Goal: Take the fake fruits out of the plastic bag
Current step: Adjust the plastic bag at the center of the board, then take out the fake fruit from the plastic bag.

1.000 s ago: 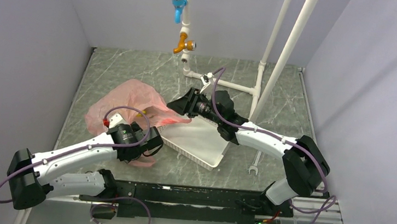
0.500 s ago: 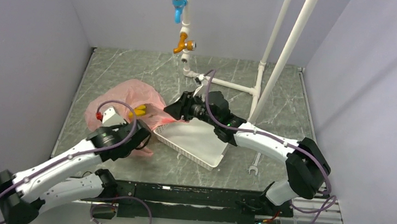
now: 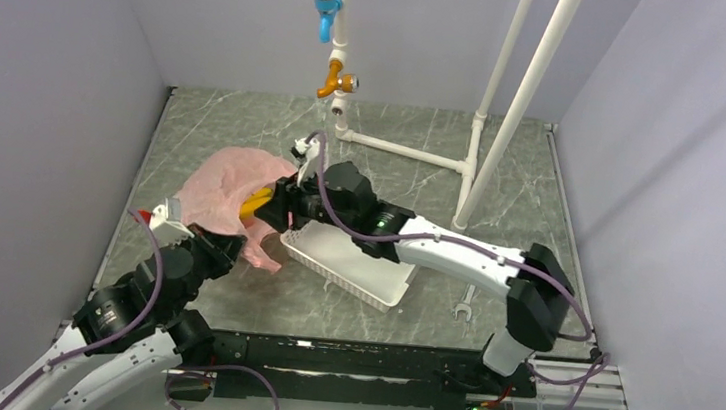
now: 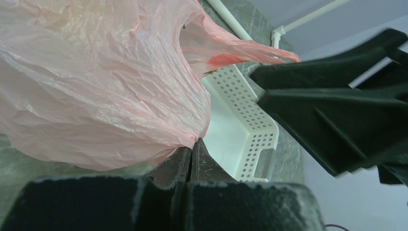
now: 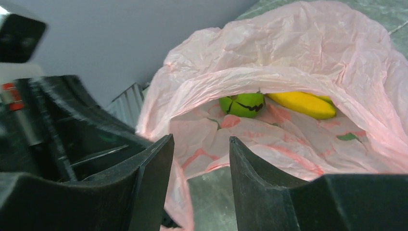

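The pink plastic bag lies at the table's left, its mouth facing right. A yellow banana shows in the mouth. In the right wrist view a green fruit and the banana lie deep inside the bag. My right gripper is open at the mouth, its jaws empty above the bag's lower lip. My left gripper is shut on the bag's near edge, with the film pinched at the fingertips. No red fruit shows.
A white slotted basket sits just right of the bag, under my right arm, and also shows in the left wrist view. White pipes with a tap rise at the back. A wrench lies right of the basket.
My left gripper closed on the bag's near edge and rose. My right gripper swung left from over the basket to the bag's mouth.
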